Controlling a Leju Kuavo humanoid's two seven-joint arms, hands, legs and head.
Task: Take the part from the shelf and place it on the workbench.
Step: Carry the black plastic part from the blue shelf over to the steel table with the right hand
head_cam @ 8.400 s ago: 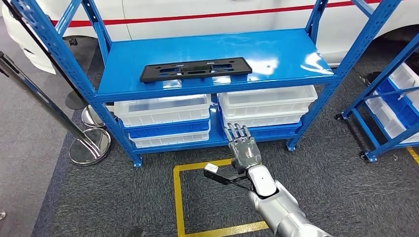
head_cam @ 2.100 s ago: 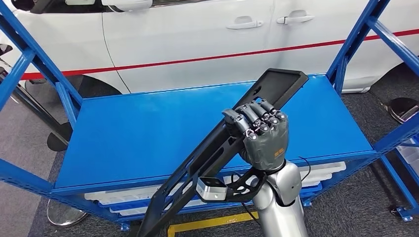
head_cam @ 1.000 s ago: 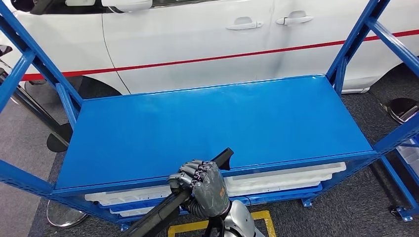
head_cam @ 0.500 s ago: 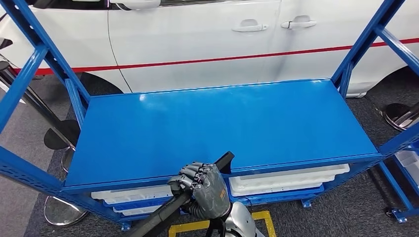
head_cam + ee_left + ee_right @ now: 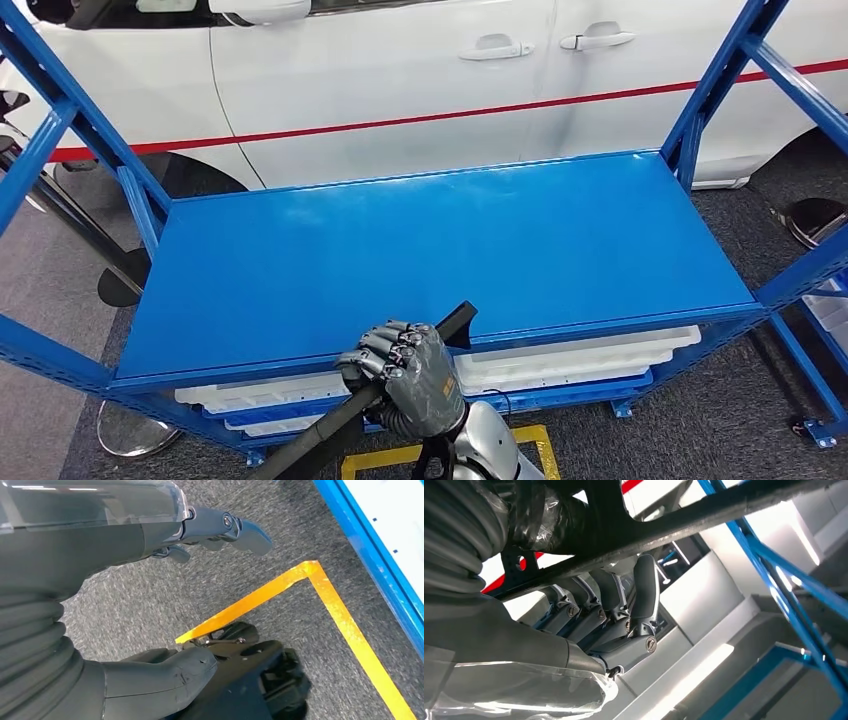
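Right hand [image 5: 408,378] grips the black part [image 5: 340,425], fingers [image 5: 644,592] wrapped over its edge; part is tilted, upper end [image 5: 458,322] just past the front edge of the blue shelf [image 5: 440,250], lower end running down below that edge. The part is off the shelf deck. Left hand [image 5: 150,545] hangs over grey carpet near yellow floor tape [image 5: 320,595], holding nothing, fingers apart. White car [image 5: 400,80] stands behind the shelf; white bins [image 5: 560,365] sit on the tier under the deck.
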